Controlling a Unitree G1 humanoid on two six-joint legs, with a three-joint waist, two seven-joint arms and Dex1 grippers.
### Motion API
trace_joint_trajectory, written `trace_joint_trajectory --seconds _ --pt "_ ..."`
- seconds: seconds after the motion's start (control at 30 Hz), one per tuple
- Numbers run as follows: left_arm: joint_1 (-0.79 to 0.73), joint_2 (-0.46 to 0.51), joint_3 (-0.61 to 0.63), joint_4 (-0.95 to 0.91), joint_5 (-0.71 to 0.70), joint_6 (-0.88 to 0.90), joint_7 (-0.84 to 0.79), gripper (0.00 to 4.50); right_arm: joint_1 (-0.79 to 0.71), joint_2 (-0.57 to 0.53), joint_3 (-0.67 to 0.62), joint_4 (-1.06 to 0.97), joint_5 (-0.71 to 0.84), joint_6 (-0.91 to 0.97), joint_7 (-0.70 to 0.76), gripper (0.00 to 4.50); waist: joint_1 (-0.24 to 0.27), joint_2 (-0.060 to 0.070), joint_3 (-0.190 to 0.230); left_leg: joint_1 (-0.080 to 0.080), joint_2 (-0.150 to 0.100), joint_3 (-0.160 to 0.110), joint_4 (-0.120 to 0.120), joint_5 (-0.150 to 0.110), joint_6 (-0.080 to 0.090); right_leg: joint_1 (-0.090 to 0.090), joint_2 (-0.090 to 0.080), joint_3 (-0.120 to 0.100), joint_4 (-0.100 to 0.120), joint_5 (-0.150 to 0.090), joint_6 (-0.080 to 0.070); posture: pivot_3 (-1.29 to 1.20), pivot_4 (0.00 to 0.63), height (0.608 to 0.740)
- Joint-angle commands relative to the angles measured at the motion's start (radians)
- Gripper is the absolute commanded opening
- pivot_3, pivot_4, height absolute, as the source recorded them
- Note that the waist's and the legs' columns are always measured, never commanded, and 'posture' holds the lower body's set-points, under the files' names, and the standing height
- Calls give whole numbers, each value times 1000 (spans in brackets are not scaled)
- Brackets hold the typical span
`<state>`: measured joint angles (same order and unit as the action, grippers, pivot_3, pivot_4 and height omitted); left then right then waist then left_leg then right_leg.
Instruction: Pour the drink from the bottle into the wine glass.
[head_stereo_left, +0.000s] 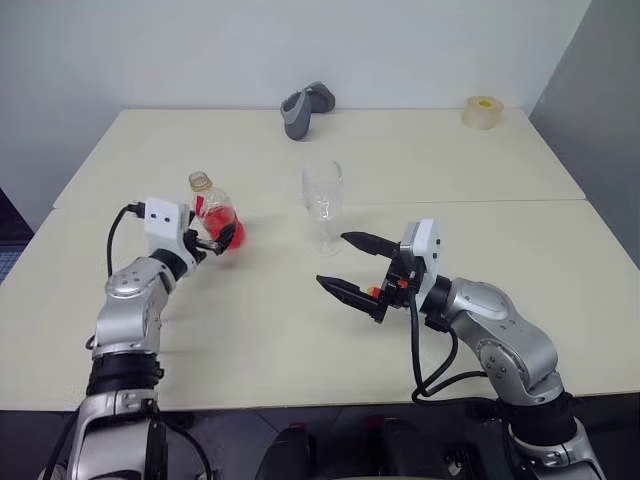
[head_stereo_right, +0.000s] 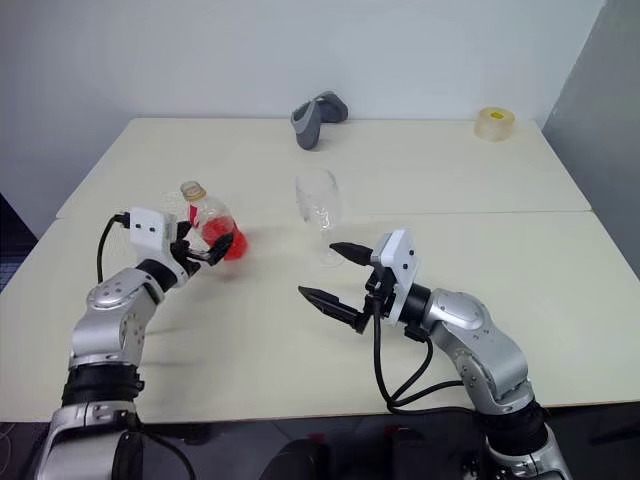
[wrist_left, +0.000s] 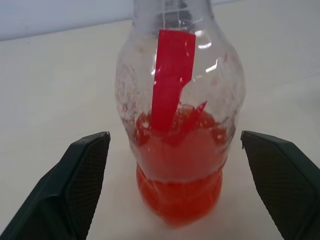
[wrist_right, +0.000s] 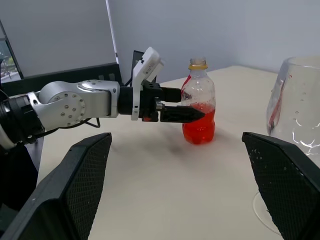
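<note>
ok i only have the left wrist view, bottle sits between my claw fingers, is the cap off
Observer: Yes. The bottle has an open neck with a yellow ring and no cap on it.
Operator: where's the wine glass from there
Observer: The wine glass stands upright on the table, to the bottle's right and apart from it.
Operator: and the other claw
Observer: The right claw hovers open just in front of the glass, touching nothing.
Operator: is my left claw gripping yet
Observer: No. The left claw is open, its fingers either side of the bottle's red lower part.
</note>
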<state>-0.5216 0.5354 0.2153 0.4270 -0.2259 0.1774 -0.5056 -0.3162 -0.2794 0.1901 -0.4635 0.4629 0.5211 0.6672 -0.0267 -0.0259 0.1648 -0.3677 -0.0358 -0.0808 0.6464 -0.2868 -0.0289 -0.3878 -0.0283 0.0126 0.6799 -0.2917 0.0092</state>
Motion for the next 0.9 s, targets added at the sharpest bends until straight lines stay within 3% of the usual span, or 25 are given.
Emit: trace_joint_trajectory --seconds 0.03,0.37,0.47,0.67,0.8,0.9 --pt "-80 -2 -10 112 28 -96 -8 4500 -8 5 -6 -30 16 -3 -14 4454 0 0 0 0 0 0 0 0 0 0 0 0 0 0 0 0 150 740" --pt "-208 -15 -30 364 56 -250 -59 4500 -16 4 -15 -31 16 10 -46 4454 -2 -1 1 -3 -1 0 0 1 -1 -3 0 1 0 0 0 0 150 740" --pt "-220 -15 -29 392 53 -273 -70 3902 -19 4 -17 -30 16 11 -50 4500 -2 -1 1 -3 -1 0 1 1 -1 -3 -1 0 0 0 0 0 150 740" --pt "-225 -15 -23 410 49 -289 -79 2198 -25 2 -20 -22 13 6 -52 4500 -2 -1 1 -3 -1 0 1 1 -1 -3 -1 0 0 0 0 0 150 740" --pt "-225 -16 -21 410 47 -292 -76 1486 -30 4 -19 -15 12 2 -53 4500 -2 -1 1 -3 -1 0 1 1 -1 -3 -1 0 0 0 0 0 150 740" --pt "-231 -15 -22 403 47 -290 -75 1237 -34 8 -15 -4 8 -5 -51 4500 -2 -1 1 -3 -1 0 1 1 -1 -3 -1 0 0 0 0 0 150 740"
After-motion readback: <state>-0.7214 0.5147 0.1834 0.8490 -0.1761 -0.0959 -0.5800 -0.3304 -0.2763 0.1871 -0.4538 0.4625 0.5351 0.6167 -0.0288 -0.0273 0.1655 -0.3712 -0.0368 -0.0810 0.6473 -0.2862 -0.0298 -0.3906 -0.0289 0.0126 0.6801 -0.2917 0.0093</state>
